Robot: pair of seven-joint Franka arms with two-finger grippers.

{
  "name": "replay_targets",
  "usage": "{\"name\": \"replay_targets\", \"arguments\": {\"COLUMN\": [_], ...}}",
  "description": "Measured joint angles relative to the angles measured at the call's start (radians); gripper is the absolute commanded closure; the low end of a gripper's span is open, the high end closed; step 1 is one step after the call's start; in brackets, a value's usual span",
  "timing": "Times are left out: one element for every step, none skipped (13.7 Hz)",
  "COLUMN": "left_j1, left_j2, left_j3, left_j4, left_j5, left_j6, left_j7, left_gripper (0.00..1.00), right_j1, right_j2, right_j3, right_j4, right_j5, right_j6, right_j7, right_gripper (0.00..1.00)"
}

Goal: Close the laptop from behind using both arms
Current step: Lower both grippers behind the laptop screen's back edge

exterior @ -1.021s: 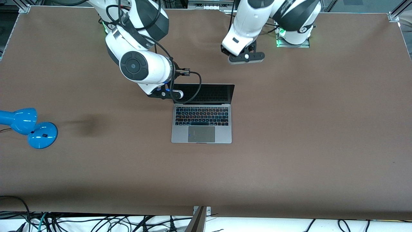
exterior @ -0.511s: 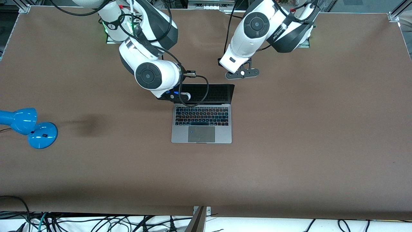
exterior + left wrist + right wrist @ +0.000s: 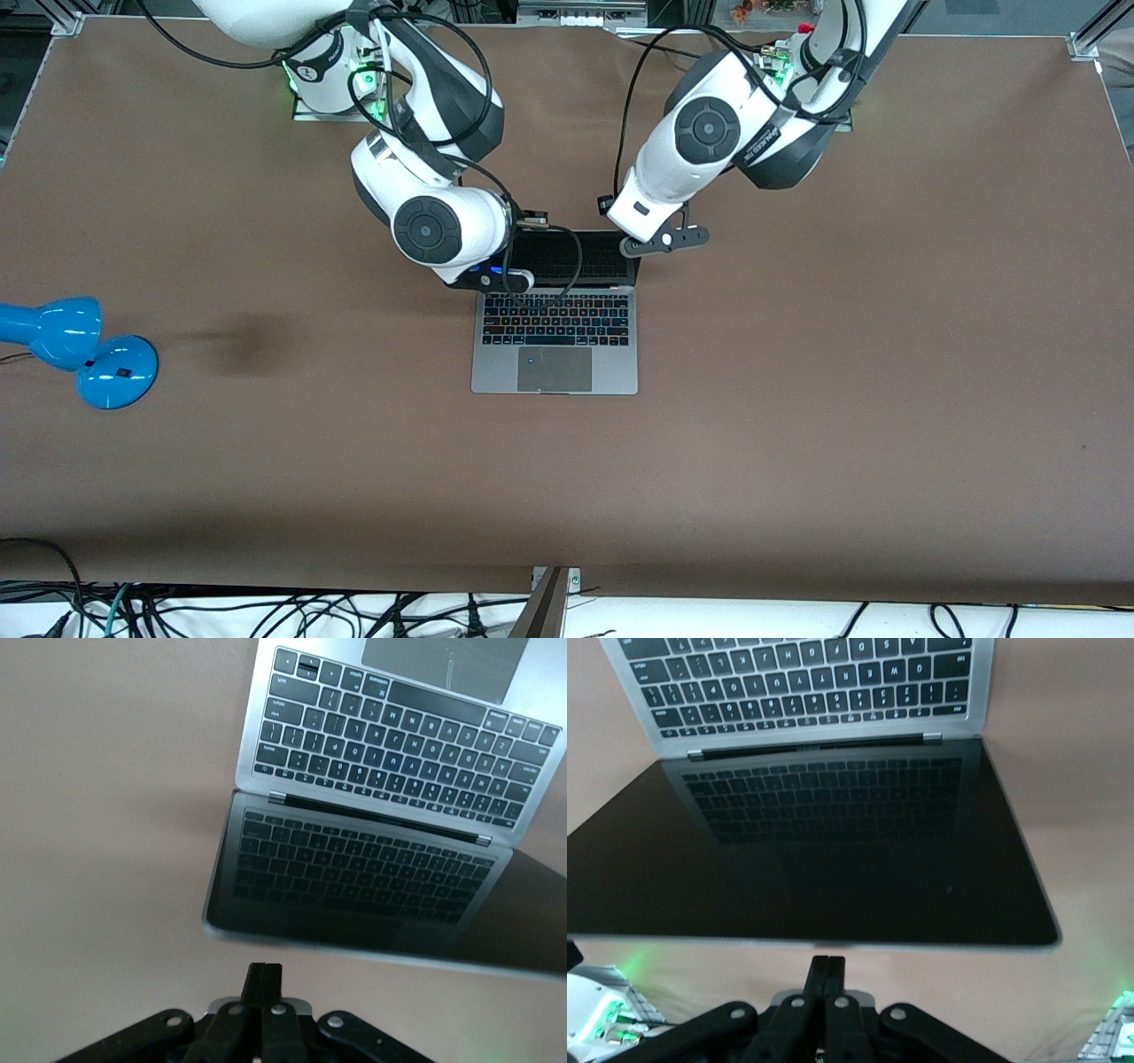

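Note:
The silver-grey laptop (image 3: 555,354) stands open at the middle of the table, its dark screen tilted back toward the arms' bases. My right gripper (image 3: 492,276) is shut and empty at the lid's top edge, at the corner toward the right arm's end. In the right wrist view its closed fingertips (image 3: 827,964) sit just off the lid's rim, with the laptop (image 3: 815,833) filling the view. My left gripper (image 3: 660,241) is shut and empty at the lid's other top corner. A strip of bare table shows between its tips (image 3: 264,973) and the laptop (image 3: 390,735).
A blue desk lamp (image 3: 80,350) lies at the right arm's end of the table. A dark stain (image 3: 239,341) marks the brown table top (image 3: 797,399) between the lamp and the laptop. Loose cables (image 3: 266,611) run along the edge nearest the front camera.
Both arms have swung down toward the laptop. The left gripper came down from just above and behind the lid to its corner. The right gripper shifted along the lid's top edge toward the laptop's middle.

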State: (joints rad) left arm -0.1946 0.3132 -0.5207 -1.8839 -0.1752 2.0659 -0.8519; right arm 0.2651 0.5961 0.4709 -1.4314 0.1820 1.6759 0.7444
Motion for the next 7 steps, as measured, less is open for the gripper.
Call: {"name": "replay_targets", "arguments": {"left_j1": [0.001,0.001,0.001,0.001,0.001,0.001,0.002], "left_j2": [0.013,0.025,0.034,0.043,0.054,0.065,0.075], "left_j3": [0.003,0.006,0.009,0.011,0.016,0.020,0.024], "left_j4": [0.009,0.020,0.031,0.045,0.062,0.078,0.091], "left_j5": [0.000,0.000,0.000,0.000,0.000,0.000,0.003], "left_j6": [0.004,0.004,0.004,0.005,0.005,0.005,0.005], "left_j7": [0.000,0.000,0.000,0.000,0.000,0.000,0.000], "left_gripper": [1.00,1.00,1.00,1.00,1.00,1.00,1.00], "right_j1": [0.000,0.000,0.000,0.000,0.000,0.000,0.000], "right_j2": [0.004,0.007,0.009,0.010,0.010,0.010,0.011], "right_j3": [0.000,-0.001,-0.001,-0.001,-0.001,-0.001,-0.001], "right_j4": [-0.001,-0.001,-0.001,-0.001,-0.001,-0.001,-0.001], "right_j5": [-0.008,-0.016,-0.021,-0.024,-0.030,-0.039,-0.048], "right_j6": [0.005,0.008,0.012,0.016,0.023,0.035,0.048], "right_j7": [0.000,0.000,0.000,0.000,0.000,0.000,0.000], "right_gripper": [1.00,1.00,1.00,1.00,1.00,1.00,1.00]}}
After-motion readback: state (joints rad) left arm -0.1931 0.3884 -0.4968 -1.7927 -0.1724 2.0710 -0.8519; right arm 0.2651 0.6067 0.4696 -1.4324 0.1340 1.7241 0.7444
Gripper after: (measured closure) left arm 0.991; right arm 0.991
